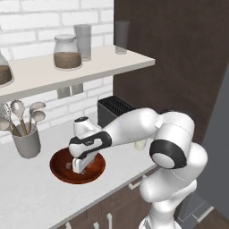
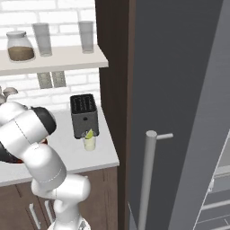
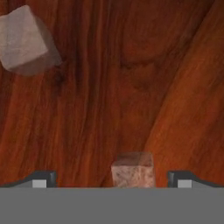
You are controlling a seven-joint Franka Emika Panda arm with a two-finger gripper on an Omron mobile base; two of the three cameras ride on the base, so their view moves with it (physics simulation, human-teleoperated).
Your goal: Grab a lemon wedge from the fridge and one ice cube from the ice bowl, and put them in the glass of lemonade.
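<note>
Straddling one ice cube (image 3: 133, 169), claw (image 3: 113, 179) open; second cube (image 3: 25, 40) apart.

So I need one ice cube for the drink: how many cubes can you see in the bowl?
2 in the hand view: one ice cube between the open gripper fingertips, another cube at upper left on the wooden bowl. The hand may hide more.
</note>
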